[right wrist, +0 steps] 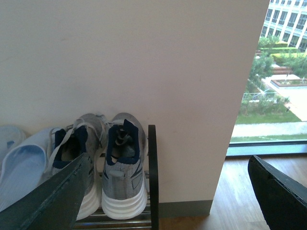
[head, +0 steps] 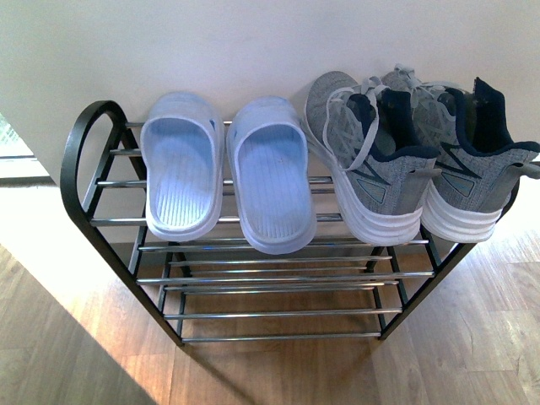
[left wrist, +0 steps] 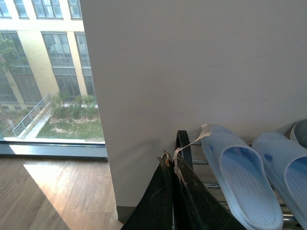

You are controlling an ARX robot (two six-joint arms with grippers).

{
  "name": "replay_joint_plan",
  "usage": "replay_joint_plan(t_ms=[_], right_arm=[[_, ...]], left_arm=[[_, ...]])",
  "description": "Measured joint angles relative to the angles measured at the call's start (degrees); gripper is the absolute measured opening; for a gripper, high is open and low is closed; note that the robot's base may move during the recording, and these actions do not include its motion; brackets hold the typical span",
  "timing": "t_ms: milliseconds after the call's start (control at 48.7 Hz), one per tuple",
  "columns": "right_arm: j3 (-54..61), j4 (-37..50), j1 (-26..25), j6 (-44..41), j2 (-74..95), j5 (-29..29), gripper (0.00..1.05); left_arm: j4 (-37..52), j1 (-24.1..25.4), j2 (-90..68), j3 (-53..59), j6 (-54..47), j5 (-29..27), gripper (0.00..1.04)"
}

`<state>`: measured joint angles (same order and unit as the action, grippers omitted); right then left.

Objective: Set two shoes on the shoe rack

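Shoes occupy the top tier of the shoe rack (head: 93, 181): a pair of pale blue slides (head: 226, 173) on the left half and a pair of grey sneakers (head: 413, 160) on the right half, all four lying side by side across the chrome bars with heels toward the camera and toes toward the wall (head: 253, 42). In the front view neither arm shows. In the left wrist view the left gripper (left wrist: 171, 191) sits nearest the lens, its two dark fingers (left wrist: 199, 203) pressed together with no gap and nothing between them; a frayed strip of tape curls off the tip. The slides lie just beside and beyond it, apart from the fingers, and the black arched side frame rises directly behind the tip. In the right wrist view the right gripper (right wrist: 168, 191) stands with jaws wide apart, one finger at each lower corner, holding nothing; the sneakers sit beyond the nearer finger (right wrist: 53, 199), which covers the heel of one sneaker. The lower tiers hold nothing visible. The right-hand sneaker's heel is cut off at the front view's edge. Beyond the wall, a window (left wrist: 43, 72) shows buildings and a lawn. Wood floor (head: 472, 337) surrounds the rack.
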<state>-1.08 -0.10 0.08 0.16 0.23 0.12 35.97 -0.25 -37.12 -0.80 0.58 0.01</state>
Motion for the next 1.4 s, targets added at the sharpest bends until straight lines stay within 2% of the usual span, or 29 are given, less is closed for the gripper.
replay_joint_plan(t_ms=[370,1069,1151,1336,1377,1398], right_arm=[[0.00,0.00,0.00,0.00,0.00,0.00,0.96],[0.00,0.00,0.00,0.02,0.00,0.00,0.96],[0.00,0.00,0.00,0.02,0.00,0.00,0.96],[0.00,0.00,0.00,0.00,0.02,-0.04,0.96],[0.00,0.00,0.00,0.02,-0.02,-0.02,0.96],[0.00,0.00,0.00,0.00,-0.02,-0.04,0.96]], left_arm=[[-11.67,0.00,12.66,0.02,0.02,0.00,0.01],[-26.10,0.00,27.34,0.02,0.02,0.00,0.01],[-35.12,0.00,34.51,0.02,0.00,0.00,0.01],[-35.98,0.04,36.17,0.02,0.00,-0.02,0.01],[-35.98,0.04,36.17,0.02,0.02,-0.02,0.05],[-35.98,0.04,36.17,0.02,0.02,-0.02,0.11]])
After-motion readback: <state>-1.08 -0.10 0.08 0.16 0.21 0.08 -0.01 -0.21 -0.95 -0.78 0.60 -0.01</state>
